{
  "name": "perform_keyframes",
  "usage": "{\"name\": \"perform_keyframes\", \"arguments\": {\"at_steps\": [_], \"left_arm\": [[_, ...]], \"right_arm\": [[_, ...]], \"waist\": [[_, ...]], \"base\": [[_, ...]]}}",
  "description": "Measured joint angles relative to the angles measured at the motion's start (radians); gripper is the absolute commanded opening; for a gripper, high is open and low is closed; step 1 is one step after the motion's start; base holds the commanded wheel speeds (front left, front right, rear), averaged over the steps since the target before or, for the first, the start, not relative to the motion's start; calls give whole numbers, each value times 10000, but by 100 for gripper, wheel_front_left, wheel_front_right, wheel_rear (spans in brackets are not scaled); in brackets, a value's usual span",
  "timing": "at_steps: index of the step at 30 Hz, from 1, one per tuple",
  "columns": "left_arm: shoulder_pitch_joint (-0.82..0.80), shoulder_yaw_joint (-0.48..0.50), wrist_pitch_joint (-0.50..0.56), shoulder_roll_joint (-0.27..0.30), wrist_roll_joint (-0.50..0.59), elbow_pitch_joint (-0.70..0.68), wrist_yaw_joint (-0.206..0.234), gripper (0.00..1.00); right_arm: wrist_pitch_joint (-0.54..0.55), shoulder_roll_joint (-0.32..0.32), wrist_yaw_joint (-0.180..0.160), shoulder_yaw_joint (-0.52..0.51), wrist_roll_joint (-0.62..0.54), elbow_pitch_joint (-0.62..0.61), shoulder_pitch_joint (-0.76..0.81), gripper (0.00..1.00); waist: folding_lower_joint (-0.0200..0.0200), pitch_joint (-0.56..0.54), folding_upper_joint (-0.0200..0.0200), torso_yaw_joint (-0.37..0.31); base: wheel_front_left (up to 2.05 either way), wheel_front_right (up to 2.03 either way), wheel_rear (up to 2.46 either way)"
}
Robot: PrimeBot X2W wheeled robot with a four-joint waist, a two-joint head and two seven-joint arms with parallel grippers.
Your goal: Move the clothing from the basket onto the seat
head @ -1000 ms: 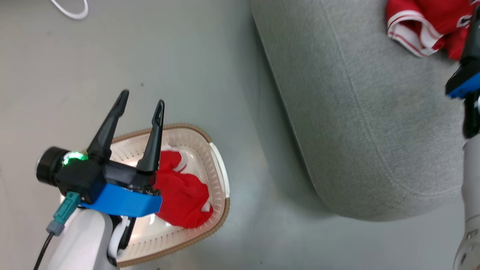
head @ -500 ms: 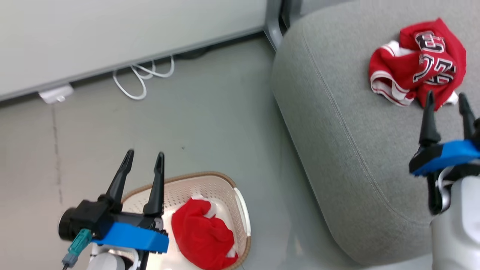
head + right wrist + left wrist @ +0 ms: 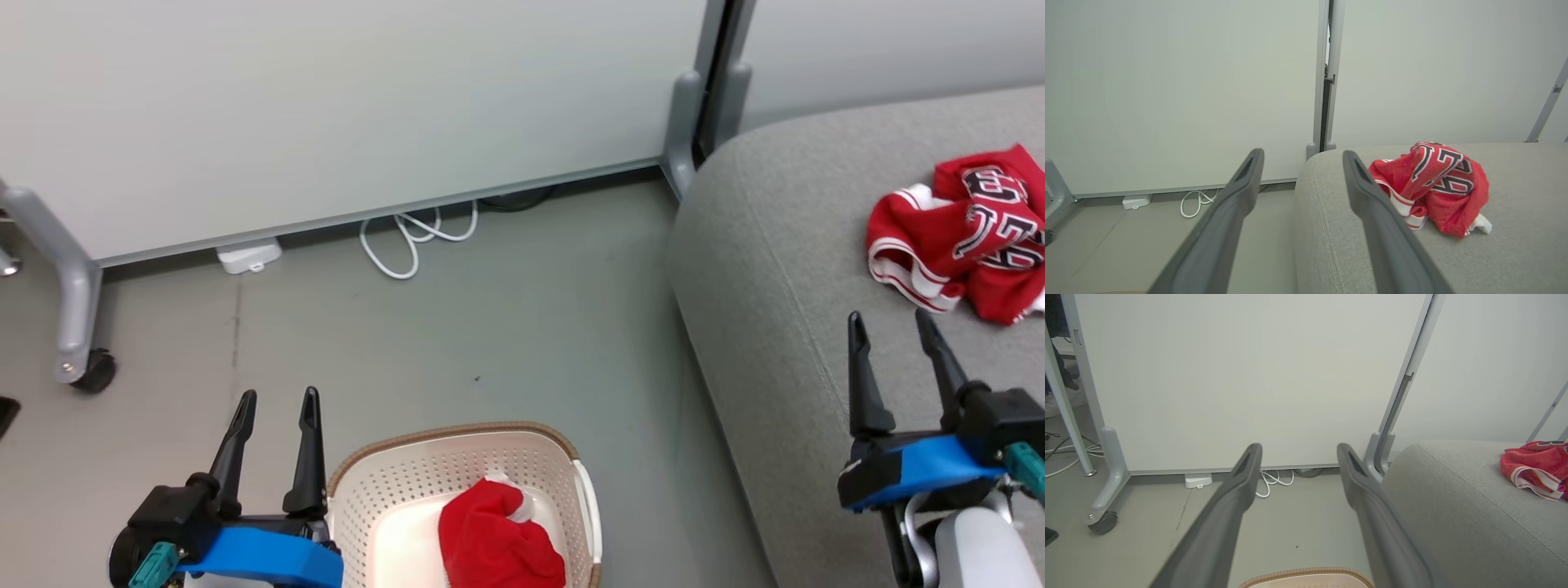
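A red jersey (image 3: 963,233) with white-striped trim and black-and-white numbers lies crumpled on the grey seat (image 3: 784,327); it also shows as the jersey (image 3: 1433,183) on the seat (image 3: 1515,253) and the jersey (image 3: 1535,467) on the seat (image 3: 1474,522). A plain red garment (image 3: 498,539) lies in the cream basket (image 3: 392,490), whose brown rim (image 3: 1306,575) shows low in the left wrist view. My left gripper (image 3: 277,400) stands open and empty just left of the basket. My right gripper (image 3: 894,318) is open and empty over the seat, short of the jersey.
A pale partition panel (image 3: 326,106) on grey wheeled feet (image 3: 82,367) stands behind. A white cable (image 3: 416,241) and a small white box (image 3: 249,255) lie on the grey floor at its base. A grey post (image 3: 694,122) rises beside the seat's far corner.
The head camera has tilted up, so the whole picture shifted: the panel and cable came into view and the basket slid to the bottom edge. Both grippers stay open and empty.
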Motion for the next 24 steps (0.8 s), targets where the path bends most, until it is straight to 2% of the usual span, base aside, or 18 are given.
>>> {"name": "perform_keyframes", "arguments": {"at_steps": [11, 24], "left_arm": [[155, 303, -2, -61, 88, 435, -19, 100], [165, 602, -2, -58, 125, 671, -54, 100]], "right_arm": [[219, 6, 2, 871, 520, -909, 1326, 100], [495, 6, 0, 1661, 604, -1212, 1722, 100]], "waist": [[2, -547, 0, 848], [3, -625, 0, 1177]], "base": [[0, 0, 0], [0, 0, 0]]}}
